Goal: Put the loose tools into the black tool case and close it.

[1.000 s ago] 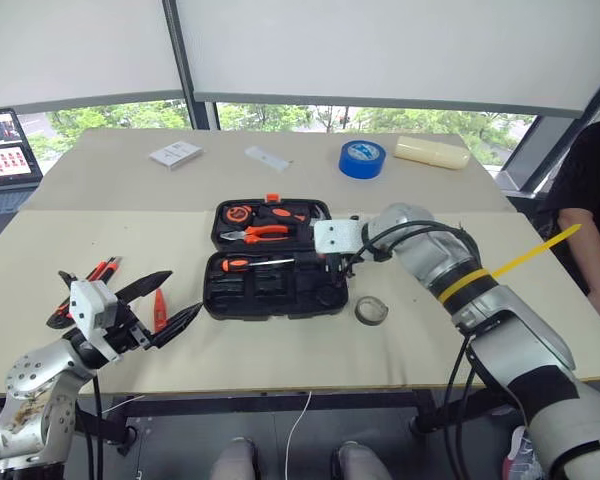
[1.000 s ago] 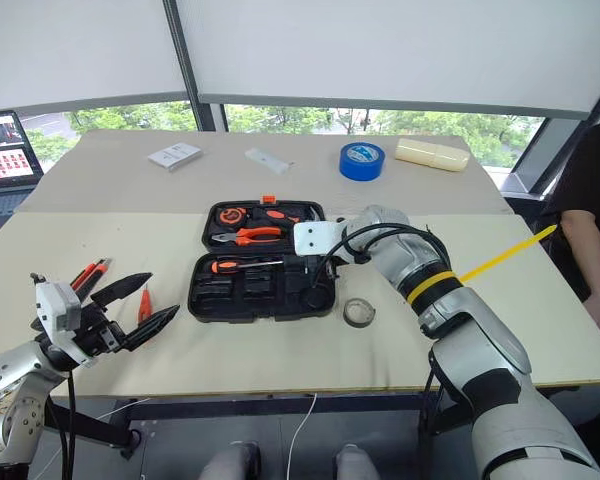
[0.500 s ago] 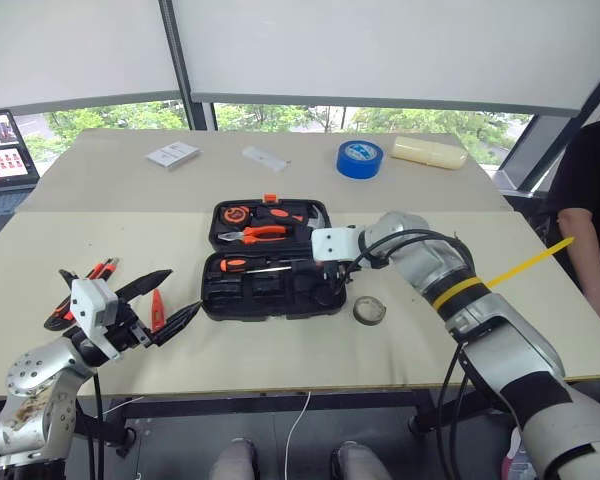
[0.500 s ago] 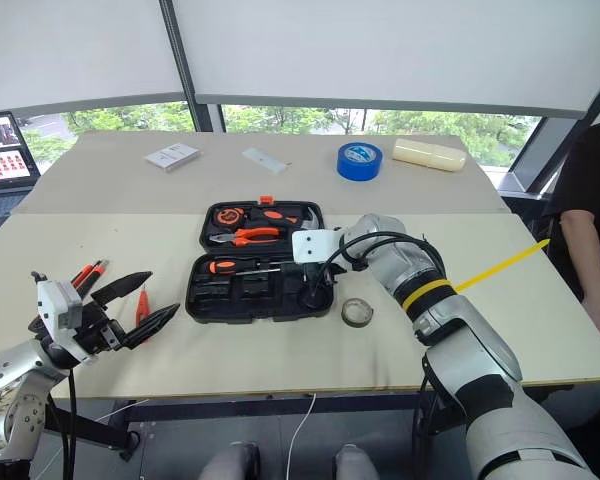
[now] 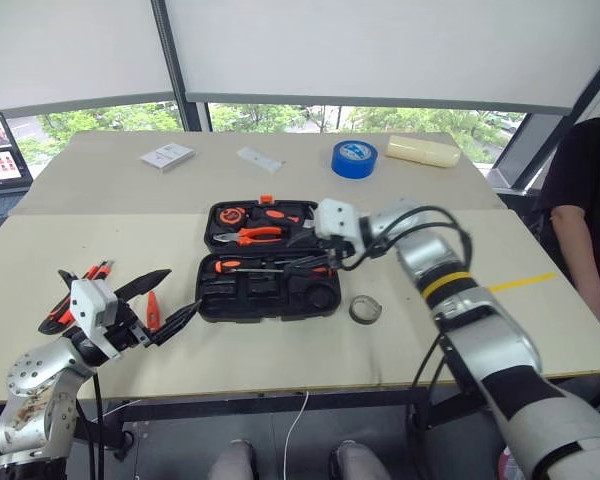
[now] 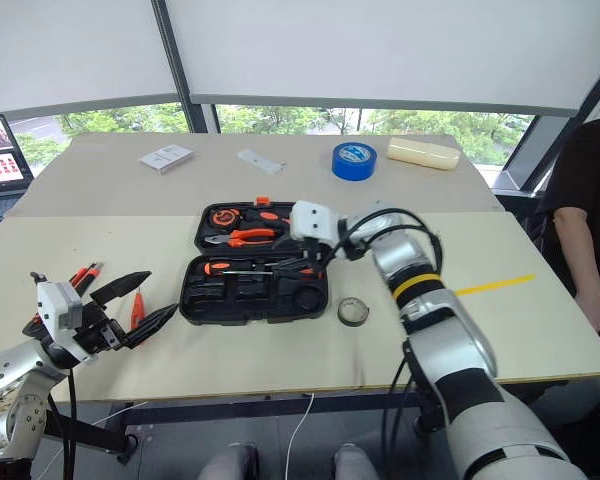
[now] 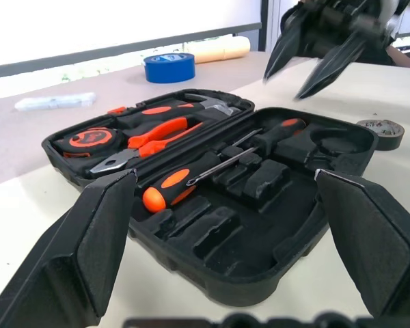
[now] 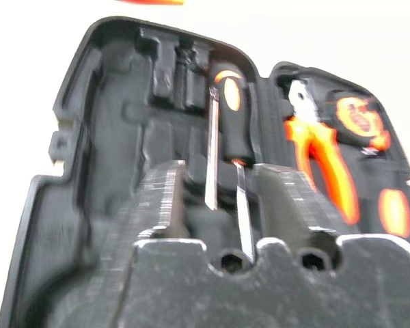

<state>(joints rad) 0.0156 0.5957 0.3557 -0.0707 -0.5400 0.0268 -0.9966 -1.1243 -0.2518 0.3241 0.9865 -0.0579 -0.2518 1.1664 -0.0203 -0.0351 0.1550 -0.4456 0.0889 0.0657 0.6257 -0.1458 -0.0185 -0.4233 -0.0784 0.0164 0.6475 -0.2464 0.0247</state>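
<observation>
Case [image 5: 270,272] open (wrist: possibly two screwdrivers [image 8: 222,147])

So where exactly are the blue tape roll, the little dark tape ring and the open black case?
blue tape roll [image 5: 358,158]: left eye view, on its top face.
small dark tape ring [image 5: 366,310]: left eye view, flat on the table.
black tool case [image 5: 267,308]: left eye view, open on the table.

- The right arm [image 5: 480,320] was built of silver-grey shells with black joints and wore a yellow band at the forearm; black cables looped above its wrist (beside a white camera block).
- The left arm [image 5: 35,385] had scuffed silver housings with screw holes and a white wrist block.
- Both grippers bore tapered black fingers [image 7: 96,246].
</observation>
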